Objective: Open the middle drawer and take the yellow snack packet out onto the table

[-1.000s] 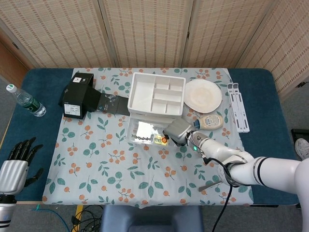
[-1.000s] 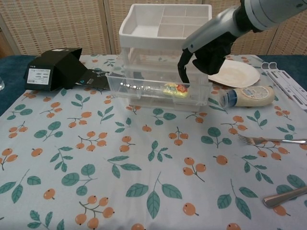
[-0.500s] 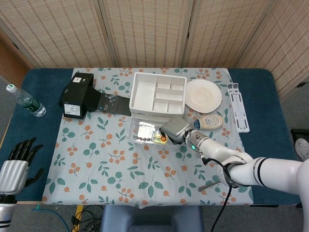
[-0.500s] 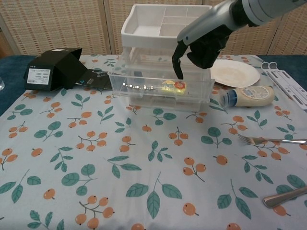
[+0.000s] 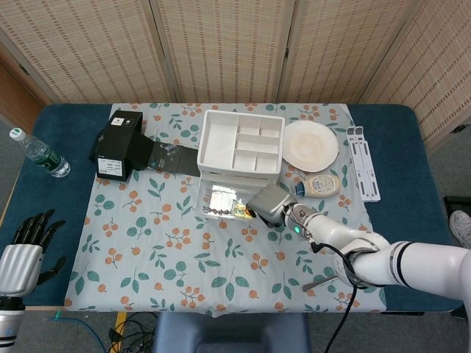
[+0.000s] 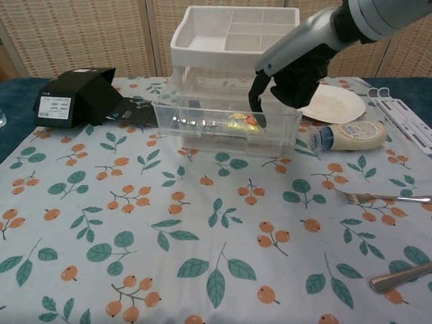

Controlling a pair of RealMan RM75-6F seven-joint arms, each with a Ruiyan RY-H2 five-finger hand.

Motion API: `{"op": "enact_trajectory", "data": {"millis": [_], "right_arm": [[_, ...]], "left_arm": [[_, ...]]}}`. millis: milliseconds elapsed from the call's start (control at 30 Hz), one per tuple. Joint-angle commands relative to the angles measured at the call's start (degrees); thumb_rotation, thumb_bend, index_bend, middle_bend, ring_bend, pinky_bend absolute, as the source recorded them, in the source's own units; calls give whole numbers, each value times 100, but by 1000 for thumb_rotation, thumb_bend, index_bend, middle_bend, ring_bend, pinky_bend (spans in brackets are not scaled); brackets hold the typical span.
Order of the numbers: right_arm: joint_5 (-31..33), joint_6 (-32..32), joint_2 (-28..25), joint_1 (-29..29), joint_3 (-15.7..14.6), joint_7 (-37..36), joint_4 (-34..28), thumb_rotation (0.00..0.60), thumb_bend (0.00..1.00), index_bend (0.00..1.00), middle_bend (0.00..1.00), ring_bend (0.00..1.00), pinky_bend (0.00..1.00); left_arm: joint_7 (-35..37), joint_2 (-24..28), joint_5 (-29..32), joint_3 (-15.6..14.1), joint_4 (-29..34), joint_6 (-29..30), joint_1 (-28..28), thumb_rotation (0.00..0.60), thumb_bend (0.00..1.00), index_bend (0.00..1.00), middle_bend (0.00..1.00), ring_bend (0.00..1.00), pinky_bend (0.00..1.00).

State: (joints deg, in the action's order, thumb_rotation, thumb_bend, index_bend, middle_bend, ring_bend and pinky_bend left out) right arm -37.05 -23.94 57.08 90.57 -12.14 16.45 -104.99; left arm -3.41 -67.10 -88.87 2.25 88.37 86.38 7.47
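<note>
The white drawer unit (image 5: 239, 143) (image 6: 233, 34) stands at mid-table with its clear middle drawer (image 5: 221, 200) (image 6: 202, 128) pulled out toward me. The yellow snack packet (image 5: 241, 212) (image 6: 239, 121) lies inside, near the drawer's right end. My right hand (image 5: 268, 204) (image 6: 289, 75) hangs over that end, its dark fingers (image 6: 257, 111) dipping into the drawer and meeting the packet's right end. Whether they pinch it is hidden. My left hand (image 5: 22, 254) is off the table's lower left corner, fingers spread, holding nothing.
A black box (image 5: 118, 143) (image 6: 74, 98) lies left of the unit. A plate (image 5: 309, 145) (image 6: 332, 102), a squeeze bottle (image 5: 320, 185) (image 6: 351, 135) and a white rack (image 5: 363, 170) are to the right. A fork (image 6: 378, 198) and a knife (image 6: 398, 277) lie front right. A water bottle (image 5: 40, 154) is far left.
My right hand's fingers have shifted slightly right at the packet's right end. The drawer and left hand stay as they were.
</note>
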Motion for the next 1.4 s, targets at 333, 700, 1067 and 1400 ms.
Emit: {"op": "enact_trajectory", "data": {"millis": [333,700,1067,1400], "right_arm": [[340,-86,251,376,-348,236,156,600,1000,323,1000,1000,1000],[715,-224,502,668,-456,281,333,600,1000,236,1000,1000,1000],[772,-372,631,590,-204,20,548,600,1000,178,1000,1000,1000],[145,-1126,243,-17,272,-245,68,600,751,175,973,1000,1000]], "left_arm": [[9,3,-1,8,6,18,-7,600,270,184,70,63,92],[47,9,4,10,-4,38,-25,600,270,184,70,61,92],[70,8,7,18,-19,37,-23,600,270,184,70,59,92],[90,-22,-48,19,-49,86,-25,600,270,184,70,59,92]]}}
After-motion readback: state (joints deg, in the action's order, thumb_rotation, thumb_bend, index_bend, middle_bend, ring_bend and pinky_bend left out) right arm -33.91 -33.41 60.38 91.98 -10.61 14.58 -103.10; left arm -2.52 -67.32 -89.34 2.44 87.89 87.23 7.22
